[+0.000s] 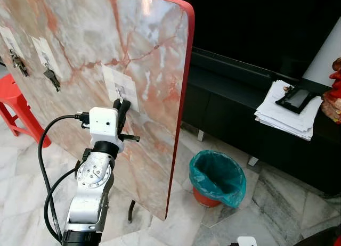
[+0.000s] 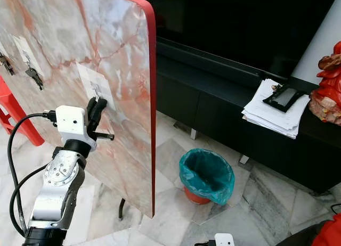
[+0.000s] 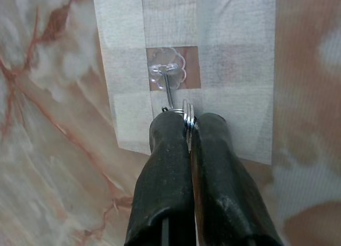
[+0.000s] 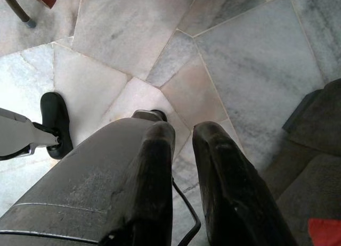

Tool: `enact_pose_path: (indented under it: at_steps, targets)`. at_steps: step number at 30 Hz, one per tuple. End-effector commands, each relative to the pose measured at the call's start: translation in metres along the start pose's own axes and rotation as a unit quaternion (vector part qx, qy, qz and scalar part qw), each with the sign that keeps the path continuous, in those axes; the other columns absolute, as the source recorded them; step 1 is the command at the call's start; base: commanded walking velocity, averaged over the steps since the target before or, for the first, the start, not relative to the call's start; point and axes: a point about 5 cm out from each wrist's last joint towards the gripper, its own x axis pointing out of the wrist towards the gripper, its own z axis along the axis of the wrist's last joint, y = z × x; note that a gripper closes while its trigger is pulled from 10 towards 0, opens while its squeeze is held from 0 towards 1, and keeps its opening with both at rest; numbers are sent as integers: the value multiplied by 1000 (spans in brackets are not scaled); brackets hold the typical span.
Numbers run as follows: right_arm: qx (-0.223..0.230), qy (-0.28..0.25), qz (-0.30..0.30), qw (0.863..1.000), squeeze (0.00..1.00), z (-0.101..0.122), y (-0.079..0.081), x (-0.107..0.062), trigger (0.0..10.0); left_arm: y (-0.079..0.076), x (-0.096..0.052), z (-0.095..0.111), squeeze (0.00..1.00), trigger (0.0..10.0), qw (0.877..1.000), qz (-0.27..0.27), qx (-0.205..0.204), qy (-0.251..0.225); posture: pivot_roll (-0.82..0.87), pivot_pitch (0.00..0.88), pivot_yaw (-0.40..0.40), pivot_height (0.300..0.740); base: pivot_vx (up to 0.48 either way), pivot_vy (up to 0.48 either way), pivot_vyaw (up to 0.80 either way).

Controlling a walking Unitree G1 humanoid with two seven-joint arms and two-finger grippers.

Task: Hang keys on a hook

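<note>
Left end effector (image 3: 189, 130) raised against the marble board (image 1: 154, 97), fingers clamped flat on a metal key ring (image 3: 187, 114), only the ring's top edge poking out between the fingertips. Clear hook (image 3: 167, 78) stuck on a white tape patch (image 3: 234, 70) straight ahead of the fingertips, its thin stem running down the board and ending just beside the ring, apparently touching it. Ring held edge-on to the board, long axis in line with the fingers and pointing up at the hook. Keys themselves hidden in the grip. Judged from this, ring nearly on the hook tip; next move likely a small lift and a sideways nudge to thread it. Left arm clearly the nearer one. Right end effector (image 4: 181, 134) hanging over the floor tiles (image 4: 256, 54), fingers slightly apart and holding nothing. Two other key sets (image 1: 51, 78) hanging further left on the board
</note>
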Motion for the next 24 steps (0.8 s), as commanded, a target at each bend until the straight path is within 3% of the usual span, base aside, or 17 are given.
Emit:
enact_pose_path:
  at_steps: [1,20,24]
  targets:
    - [-1,14,-1,1000,0,-7,-1,-1,10000,-6,-2,-2,0,10000,1000,-19,-10,11,-43,39,-57,740,0,0,0]
    - [-2,14,-1,1000,0,-7,-1,-1,10000,-9,-2,-4,0,10000,1000,-24,9,14,-43,38,-58,740,0,0,0]
    - [-1,14,-1,1000,0,-7,-1,-1,10000,-11,-1,-2,0,10000,1000,-23,-15,14,-43,38,-58,740,0,0,0]
